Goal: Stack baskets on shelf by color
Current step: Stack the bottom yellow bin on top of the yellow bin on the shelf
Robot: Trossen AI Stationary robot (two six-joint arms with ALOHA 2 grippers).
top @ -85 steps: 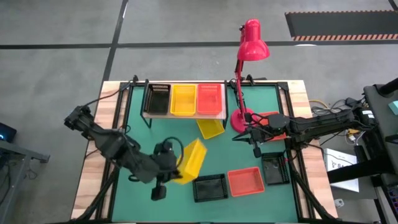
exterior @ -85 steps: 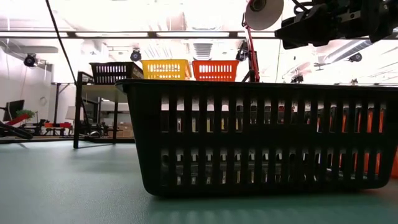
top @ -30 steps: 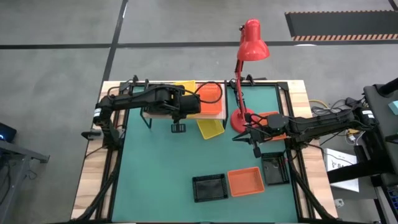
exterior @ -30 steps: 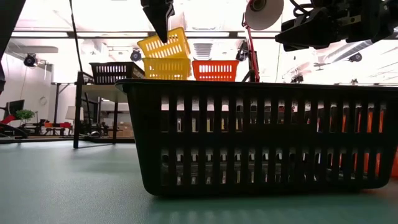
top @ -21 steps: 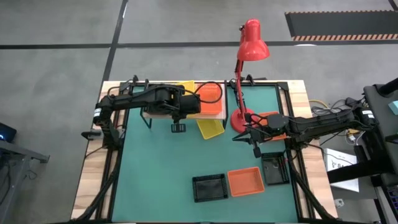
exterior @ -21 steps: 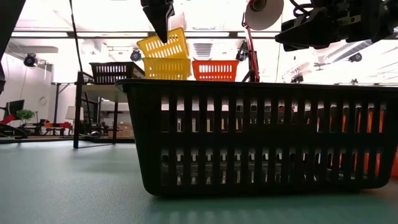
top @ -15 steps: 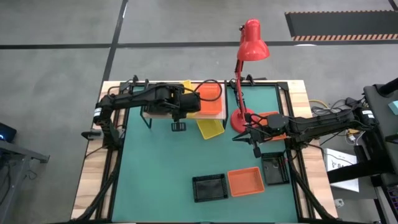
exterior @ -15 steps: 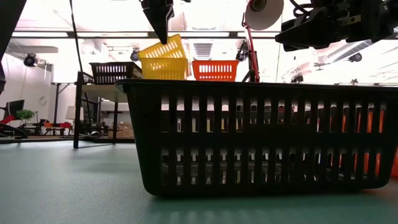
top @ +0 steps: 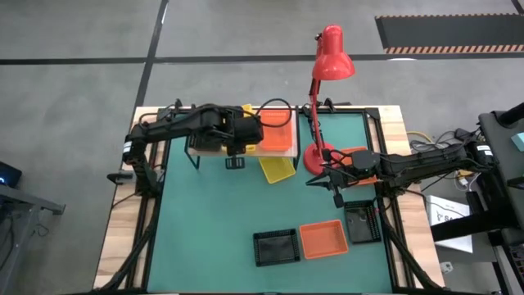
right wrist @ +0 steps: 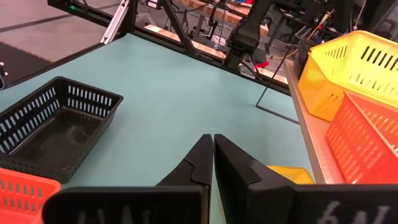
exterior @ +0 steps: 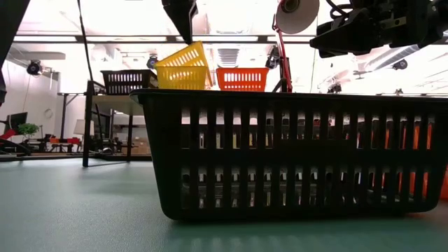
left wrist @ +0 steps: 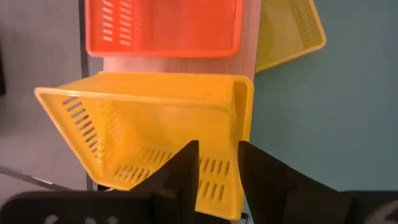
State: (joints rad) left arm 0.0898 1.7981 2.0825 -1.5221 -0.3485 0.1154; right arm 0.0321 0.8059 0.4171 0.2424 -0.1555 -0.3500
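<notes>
On the shelf [top: 285, 152] a yellow basket [left wrist: 155, 134] lies tilted in another yellow basket [exterior: 186, 78]. One end is down inside it, and the other end [exterior: 199, 49] is raised. A black basket [exterior: 126, 80] and an orange basket [top: 277, 131] stand beside them. My left gripper [left wrist: 217, 165] hangs open just above the tilted basket, its fingers on either side of the basket's near wall. In the low view the fingertips [exterior: 187, 31] stand clear of the rim. My right gripper [right wrist: 213, 149] is shut and level above the table near the lamp's base [top: 318, 157].
On the table lie a yellow basket [top: 277, 169], a black basket [top: 276, 246], an orange basket [top: 322, 238], another black one [top: 361, 221] and an orange one [top: 360, 164] under my right arm. The red desk lamp [top: 332, 49] rises beside the shelf.
My left gripper has opened and let go of the yellow basket above the shelf. The basket has come from over the table, and it now lies in the yellow basket beneath, still tilted.
</notes>
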